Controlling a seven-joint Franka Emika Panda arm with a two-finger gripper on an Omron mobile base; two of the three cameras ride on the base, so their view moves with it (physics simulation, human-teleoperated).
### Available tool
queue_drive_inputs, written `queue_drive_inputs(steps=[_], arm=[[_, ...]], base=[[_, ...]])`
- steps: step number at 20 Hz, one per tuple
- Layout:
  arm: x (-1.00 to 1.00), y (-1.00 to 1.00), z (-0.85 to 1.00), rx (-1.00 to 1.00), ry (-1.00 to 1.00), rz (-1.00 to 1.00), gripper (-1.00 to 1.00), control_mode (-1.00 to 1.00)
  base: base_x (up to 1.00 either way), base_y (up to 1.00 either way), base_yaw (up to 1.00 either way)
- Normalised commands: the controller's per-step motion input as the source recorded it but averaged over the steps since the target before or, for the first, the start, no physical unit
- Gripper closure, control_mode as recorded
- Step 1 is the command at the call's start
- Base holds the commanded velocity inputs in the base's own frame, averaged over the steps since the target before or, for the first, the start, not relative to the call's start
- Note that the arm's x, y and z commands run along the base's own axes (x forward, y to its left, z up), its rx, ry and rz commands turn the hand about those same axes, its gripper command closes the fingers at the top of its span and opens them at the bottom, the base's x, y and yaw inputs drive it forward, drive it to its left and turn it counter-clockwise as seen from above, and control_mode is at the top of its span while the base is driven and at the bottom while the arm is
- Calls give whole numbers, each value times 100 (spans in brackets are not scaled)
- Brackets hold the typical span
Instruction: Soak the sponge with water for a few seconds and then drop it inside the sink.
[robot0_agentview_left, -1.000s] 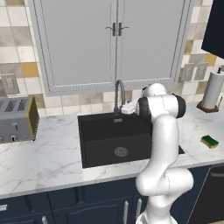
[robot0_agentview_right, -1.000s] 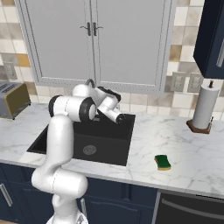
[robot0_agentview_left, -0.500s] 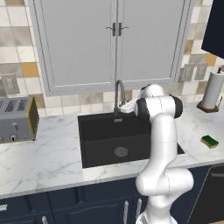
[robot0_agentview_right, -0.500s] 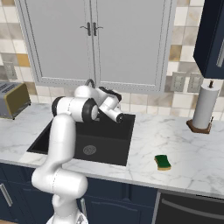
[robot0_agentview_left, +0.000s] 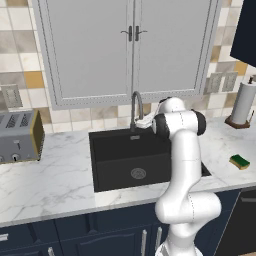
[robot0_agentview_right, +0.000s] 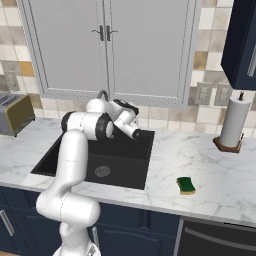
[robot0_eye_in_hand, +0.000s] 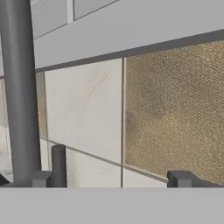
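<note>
The sponge (robot0_agentview_left: 240, 161), yellow with a green top, lies on the marble counter right of the sink (robot0_agentview_left: 118, 162), far from the arm; the right base view has the sponge (robot0_agentview_right: 187, 185) near the counter's front edge. My gripper (robot0_agentview_left: 140, 122) hangs at the back of the sink (robot0_agentview_right: 120, 161), right beside the faucet (robot0_agentview_left: 136, 107). In the hand view the gripper (robot0_eye_in_hand: 111, 179) is open and empty, facing the wall tiles, with the faucet pipe (robot0_eye_in_hand: 19, 87) just to its left. The water is out of view.
A grey toaster (robot0_agentview_left: 17, 136) stands on the counter left of the sink. A paper towel roll (robot0_agentview_right: 234, 122) stands at the back right. Closed cabinet doors (robot0_agentview_left: 130, 47) hang above the faucet. A small dark faucet lever (robot0_eye_in_hand: 58, 162) sits beside the left fingertip.
The hand has edged slightly closer to the faucet. The jaws stay open and the sponge has not moved.
</note>
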Motion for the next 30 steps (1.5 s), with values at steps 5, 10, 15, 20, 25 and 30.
queue_drive_inputs(steps=[5,10,15,20,25,30], arm=[[15,0,-9,0,0,-2,-100,-100],[11,0,-11,0,0,-2,-100,-100],[10,0,-13,0,0,-3,-100,-100],[5,0,-15,0,0,-6,-100,-100],[2,-3,-11,0,0,-6,-100,-100],[0,-6,-21,0,0,-6,-100,-100]], base=[[0,0,0],[0,0,0],[0,0,0],[0,0,0],[0,0,0],[0,0,0]])
